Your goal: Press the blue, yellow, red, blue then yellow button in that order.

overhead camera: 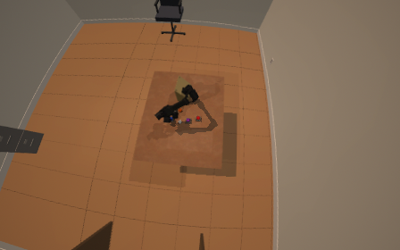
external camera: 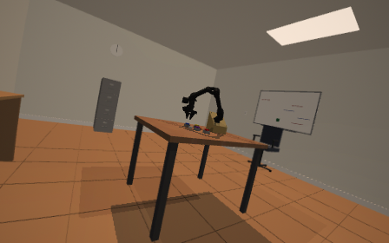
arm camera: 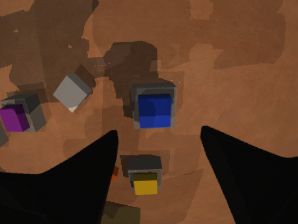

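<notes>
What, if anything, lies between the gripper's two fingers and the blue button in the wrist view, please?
Nothing but bare tabletop. In the wrist view the blue button sits just ahead of the open gripper, with the yellow button nearer, between the fingers.

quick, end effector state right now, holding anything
End effector: open, partly narrowed, holding nothing; it hangs above the blue button and yellow button.
</notes>
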### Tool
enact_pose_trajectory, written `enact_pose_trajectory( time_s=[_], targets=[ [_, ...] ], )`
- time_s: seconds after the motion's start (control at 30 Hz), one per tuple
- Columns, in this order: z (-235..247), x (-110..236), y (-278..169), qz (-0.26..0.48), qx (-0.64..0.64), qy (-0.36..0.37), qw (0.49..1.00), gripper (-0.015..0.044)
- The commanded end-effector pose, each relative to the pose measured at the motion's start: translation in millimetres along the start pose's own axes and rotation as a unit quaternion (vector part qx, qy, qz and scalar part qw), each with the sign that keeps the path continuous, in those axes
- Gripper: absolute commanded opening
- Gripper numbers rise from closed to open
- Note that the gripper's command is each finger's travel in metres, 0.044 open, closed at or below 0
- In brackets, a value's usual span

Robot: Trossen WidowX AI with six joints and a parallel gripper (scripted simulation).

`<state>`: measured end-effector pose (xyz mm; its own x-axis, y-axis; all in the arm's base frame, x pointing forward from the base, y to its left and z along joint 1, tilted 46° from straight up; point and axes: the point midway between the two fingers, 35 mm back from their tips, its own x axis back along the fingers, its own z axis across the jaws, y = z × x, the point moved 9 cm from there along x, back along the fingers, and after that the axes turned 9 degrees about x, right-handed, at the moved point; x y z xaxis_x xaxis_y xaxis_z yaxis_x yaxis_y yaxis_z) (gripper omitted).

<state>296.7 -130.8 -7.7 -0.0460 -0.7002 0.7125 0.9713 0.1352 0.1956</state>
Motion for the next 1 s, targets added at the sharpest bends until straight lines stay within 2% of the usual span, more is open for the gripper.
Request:
enact_pose_trajectory(
  time_s=[0.0, 0.2, 0.57, 0.97],
  targets=[
    [0.2, -16.1, -2.3, 0.002, -0.005, 0.005, 1.000, 0.0164],
    [0.2, -16.1, -2.3, 0.002, -0.005, 0.005, 1.000, 0.0020],
    [0.2, -17.2, -2.3, 0.002, -0.005, 0.005, 1.000, 0.0020],
    [0.3, -36.3, -2.1, 0.001, -0.005, 0.005, 1.000, 0.0020]
  ],
)
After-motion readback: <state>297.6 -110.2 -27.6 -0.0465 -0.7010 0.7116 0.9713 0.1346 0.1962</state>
